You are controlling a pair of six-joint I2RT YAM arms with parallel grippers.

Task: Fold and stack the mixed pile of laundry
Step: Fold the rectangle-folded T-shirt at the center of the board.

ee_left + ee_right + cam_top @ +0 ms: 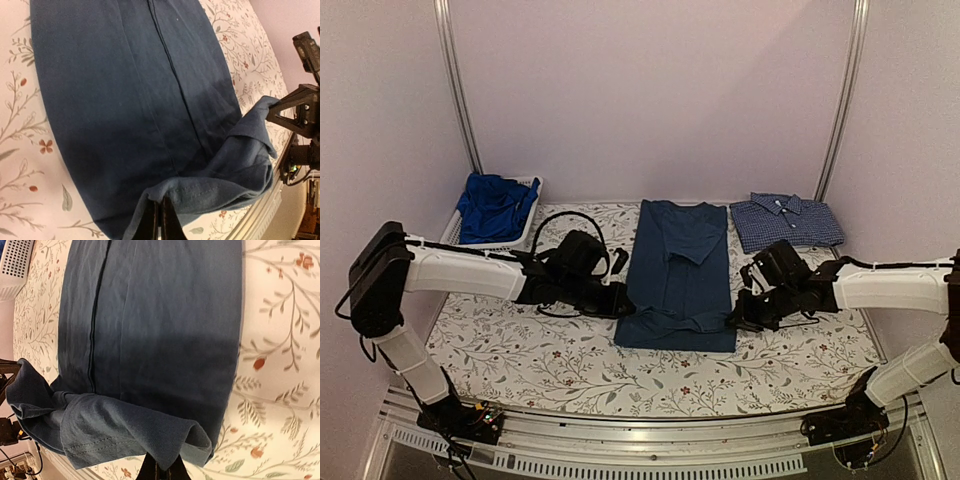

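A dark navy T-shirt (678,275) lies flat in a long narrow fold at the table's middle, sleeves folded in. My left gripper (623,302) is shut on its near left hem corner (165,197). My right gripper (740,316) is shut on its near right hem corner (195,440). Both corners are lifted and the hem is curled back over the shirt. A folded blue small-checked collared shirt (786,220) lies at the back right. A bright royal-blue garment (494,207) sits crumpled in the basket at the back left.
The white plastic mesh basket (534,187) stands at the back left; its corner shows in the right wrist view (14,260). A floral cloth (520,350) covers the table. Black cable loops (560,217) above the left arm. A metal rail (650,440) runs along the near edge.
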